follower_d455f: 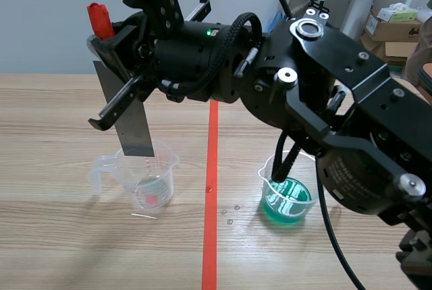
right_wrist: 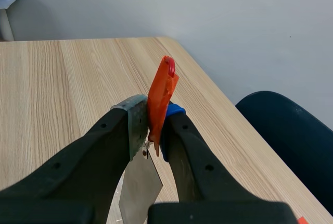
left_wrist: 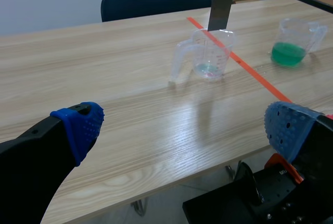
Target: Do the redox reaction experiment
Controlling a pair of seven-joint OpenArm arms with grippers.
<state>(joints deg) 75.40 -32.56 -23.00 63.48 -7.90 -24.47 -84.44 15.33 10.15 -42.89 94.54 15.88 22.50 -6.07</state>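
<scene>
My right gripper [follower_d455f: 108, 44] is shut on the red-tipped top [follower_d455f: 100, 20] of a grey metal strip [follower_d455f: 131, 118], which it holds upright. The strip's lower end hangs at the mouth of a clear beaker [follower_d455f: 145, 179] with a little liquid and a pinkish bottom, left of the tape line. A second beaker [follower_d455f: 288, 195] with green liquid stands right of the line. The right wrist view shows the fingers [right_wrist: 179, 130] clamping the red piece [right_wrist: 160, 99] and the strip [right_wrist: 139, 182]. My left gripper [left_wrist: 182, 127] is open beyond the table's near edge, far from the clear beaker [left_wrist: 208, 54], strip [left_wrist: 222, 0] and green beaker [left_wrist: 294, 44].
A few small drops [follower_d455f: 229, 212] lie on the wood between the beakers. A dark chair [left_wrist: 156, 0] stands at the table's far side. Cardboard boxes [follower_d455f: 391, 27] sit in the background beyond the right arm.
</scene>
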